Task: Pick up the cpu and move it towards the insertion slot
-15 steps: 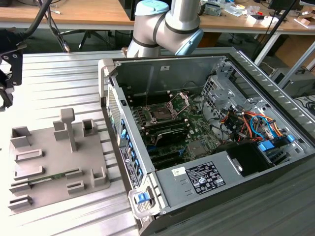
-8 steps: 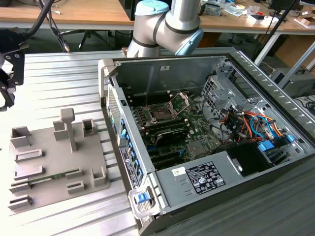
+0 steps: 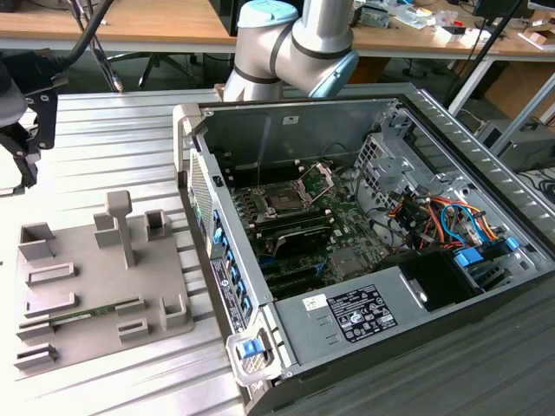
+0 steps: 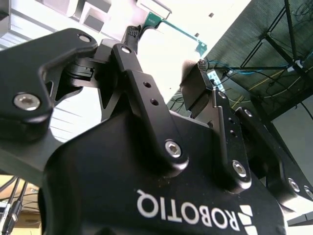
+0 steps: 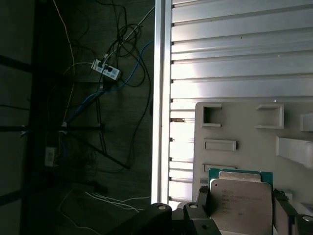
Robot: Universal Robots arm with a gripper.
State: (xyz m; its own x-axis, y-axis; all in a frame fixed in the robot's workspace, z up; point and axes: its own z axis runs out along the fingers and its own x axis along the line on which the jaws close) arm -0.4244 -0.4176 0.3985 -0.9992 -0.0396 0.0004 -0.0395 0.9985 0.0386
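The cpu (image 5: 240, 198), a silvery square chip with a green rim, sits between the two black fingers (image 5: 203, 198) in the first wrist view, above the grey tray (image 5: 234, 127). Its green edge (image 4: 178, 30) spans the fingertips in the second wrist view. My gripper (image 3: 24, 156) hangs at the exterior view's far left, over the ribbed table just beyond the tray (image 3: 95, 277), shut on the cpu. The insertion slot (image 3: 284, 198) lies inside the open computer case, near the exterior view's middle, its silver retention plate (image 3: 317, 178) raised.
The tray carries several raised holders and a thin green memory stick (image 3: 95, 310). The case's near wall (image 3: 217, 243) stands between tray and socket. Cables (image 3: 442, 217) and a power supply (image 3: 347, 316) crowd the case. The arm's lower joints stand behind the case.
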